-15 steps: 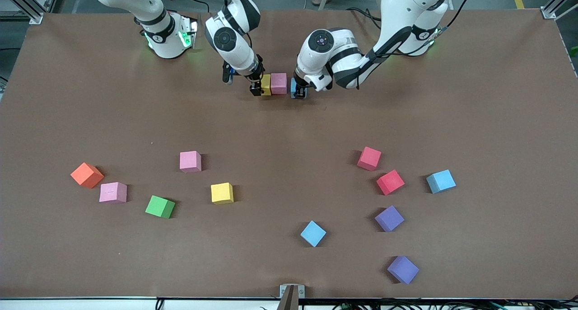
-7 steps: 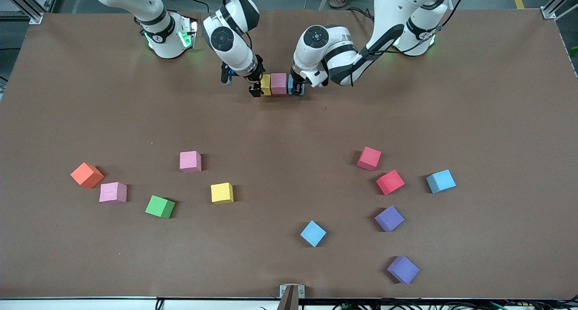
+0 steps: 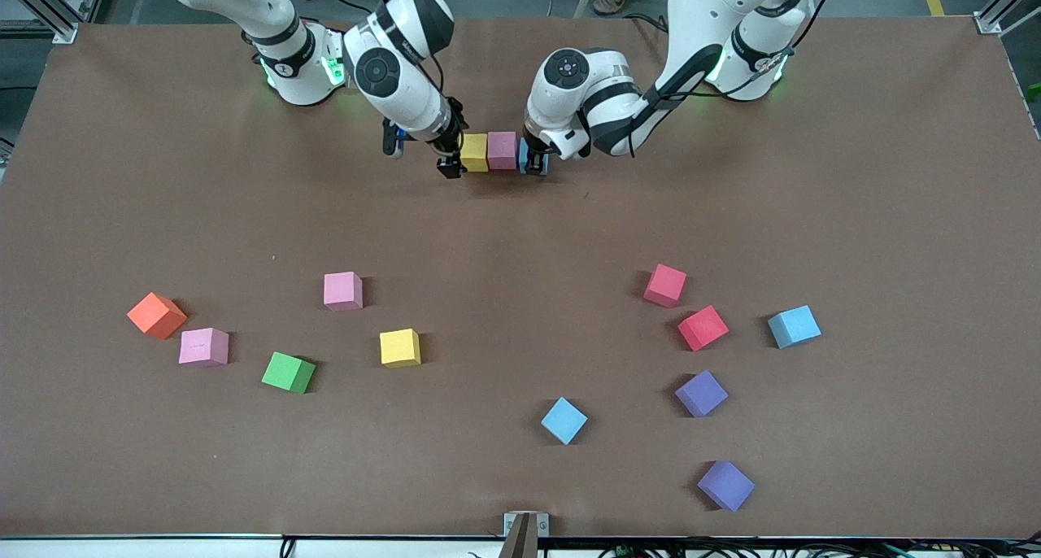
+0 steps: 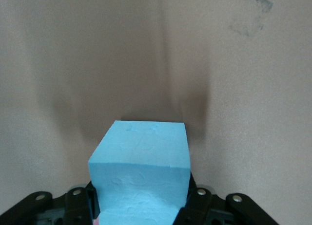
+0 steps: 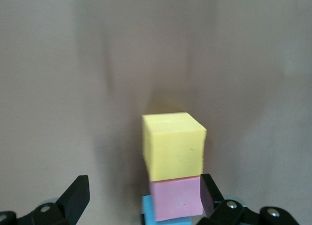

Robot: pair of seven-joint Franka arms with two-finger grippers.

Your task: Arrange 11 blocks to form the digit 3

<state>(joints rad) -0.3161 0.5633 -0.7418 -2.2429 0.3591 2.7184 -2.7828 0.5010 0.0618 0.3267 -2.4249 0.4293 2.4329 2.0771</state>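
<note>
A row of three blocks lies near the robots' bases: a yellow block [image 3: 474, 152], a pink block [image 3: 502, 150] and a light blue block [image 3: 525, 154], side by side. My left gripper [image 3: 534, 164] is shut on the light blue block [image 4: 141, 169], which sits low against the pink one. My right gripper [image 3: 449, 162] is open and empty, just off the yellow block toward the right arm's end. In the right wrist view the yellow [image 5: 173, 147], pink [image 5: 178, 198] and light blue [image 5: 148, 213] blocks line up past the open gripper [image 5: 141, 196].
Loose blocks lie nearer the front camera: pink [image 3: 342, 290], pink [image 3: 203, 346], green [image 3: 288, 372], yellow [image 3: 400, 347], light blue [image 3: 564, 420], red [image 3: 665, 285], red [image 3: 703, 327], light blue [image 3: 794, 326], purple [image 3: 701, 393], purple [image 3: 725, 485]. An orange cube [image 3: 156, 315] sits toward the right arm's end.
My left gripper has slid the light blue block up against the pink block. My right gripper has backed off the yellow block toward the right arm's end.
</note>
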